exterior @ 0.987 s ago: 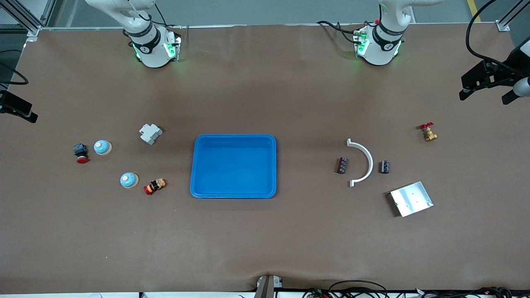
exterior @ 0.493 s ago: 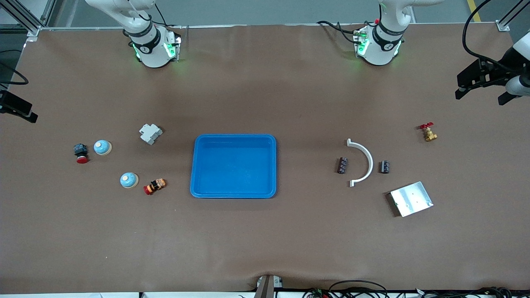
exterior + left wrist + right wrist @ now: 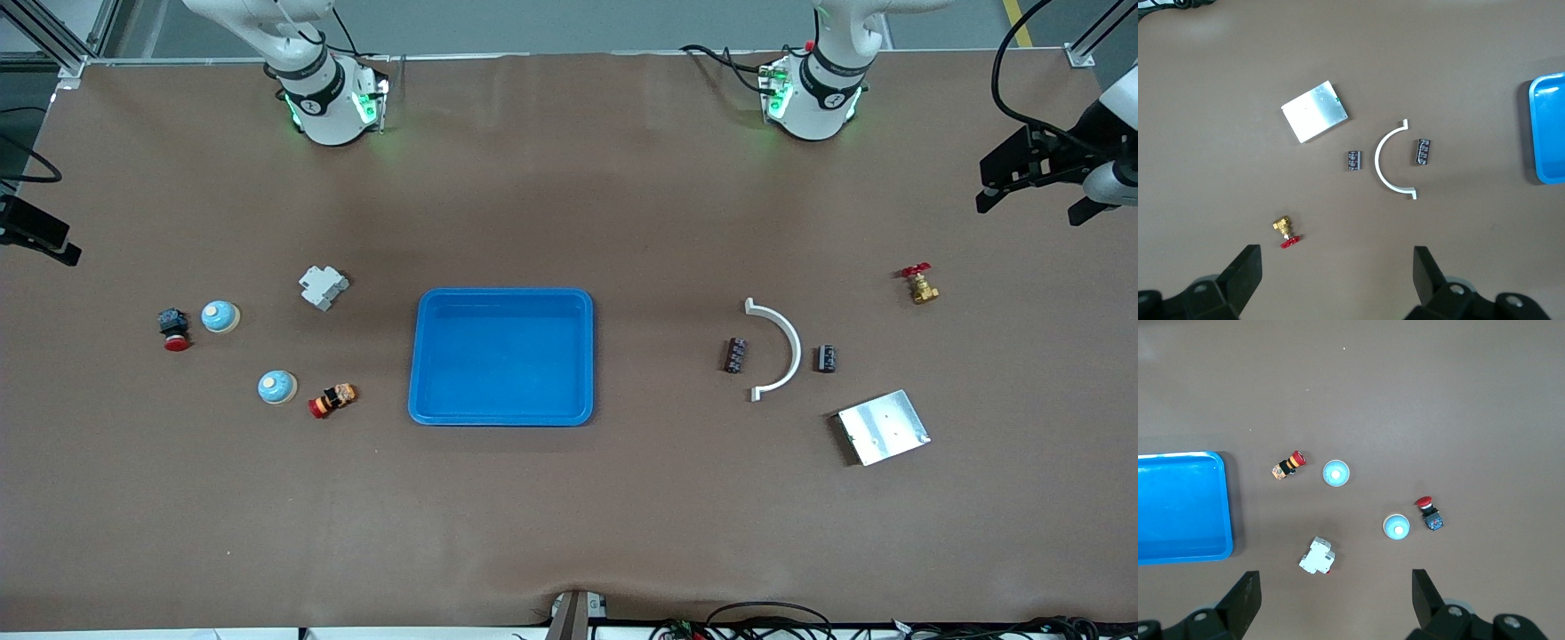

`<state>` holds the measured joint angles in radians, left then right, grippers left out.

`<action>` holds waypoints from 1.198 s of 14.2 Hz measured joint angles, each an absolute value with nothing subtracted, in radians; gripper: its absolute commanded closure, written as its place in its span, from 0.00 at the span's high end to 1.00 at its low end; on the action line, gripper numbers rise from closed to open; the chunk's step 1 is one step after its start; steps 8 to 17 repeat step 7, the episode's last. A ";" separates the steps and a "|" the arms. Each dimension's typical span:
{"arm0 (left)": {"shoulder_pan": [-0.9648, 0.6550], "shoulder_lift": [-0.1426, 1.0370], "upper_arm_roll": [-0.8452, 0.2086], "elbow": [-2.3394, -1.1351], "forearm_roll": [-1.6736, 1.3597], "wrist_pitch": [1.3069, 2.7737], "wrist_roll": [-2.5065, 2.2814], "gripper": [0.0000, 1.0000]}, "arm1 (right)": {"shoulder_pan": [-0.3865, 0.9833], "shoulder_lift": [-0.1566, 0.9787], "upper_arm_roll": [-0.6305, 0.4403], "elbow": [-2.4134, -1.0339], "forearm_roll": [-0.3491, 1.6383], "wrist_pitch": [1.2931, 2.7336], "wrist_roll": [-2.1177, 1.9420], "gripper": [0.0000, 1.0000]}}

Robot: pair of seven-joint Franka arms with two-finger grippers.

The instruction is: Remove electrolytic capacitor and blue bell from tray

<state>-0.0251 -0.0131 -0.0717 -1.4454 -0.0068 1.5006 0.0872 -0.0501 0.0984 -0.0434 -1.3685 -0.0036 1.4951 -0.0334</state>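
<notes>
Two dark capacitors [image 3: 734, 355] [image 3: 827, 358] lie on either side of a white arc [image 3: 778, 348]; they also show in the left wrist view [image 3: 1423, 151] [image 3: 1353, 160]. Two light-blue bells [image 3: 220, 316] [image 3: 276, 387] stand toward the right arm's end, and show in the right wrist view [image 3: 1396, 527] [image 3: 1335, 473]. A blue tray [image 3: 427, 356] sits mid-table, empty. My left gripper [image 3: 1031, 206] [image 3: 1338, 277] is open and empty, high over bare table at the left arm's end. My right gripper [image 3: 1336, 600] is open and empty, high over the right arm's end; one of its fingers [image 3: 44, 238] shows at the front view's edge.
A metal plate [image 3: 883, 427] and a brass valve with a red handle [image 3: 920, 286] lie near the capacitors. A white breaker [image 3: 323, 287] and two red push buttons [image 3: 173, 329] [image 3: 332, 400] lie near the bells.
My left gripper has shifted a little toward the robots' bases and toward the tray. Nothing on the table has moved.
</notes>
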 measured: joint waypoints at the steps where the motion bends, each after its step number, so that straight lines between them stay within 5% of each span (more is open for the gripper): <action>1: -0.025 -0.013 -0.074 -1.444 -0.007 1.501 0.087 1.00 | -0.050 0.098 -0.043 -1.369 -0.003 1.496 -0.033 1.00; 17: -0.025 -0.019 -0.076 -1.440 -0.007 1.501 0.087 1.00 | -0.049 0.098 -0.042 -1.368 -0.003 1.497 -0.033 1.00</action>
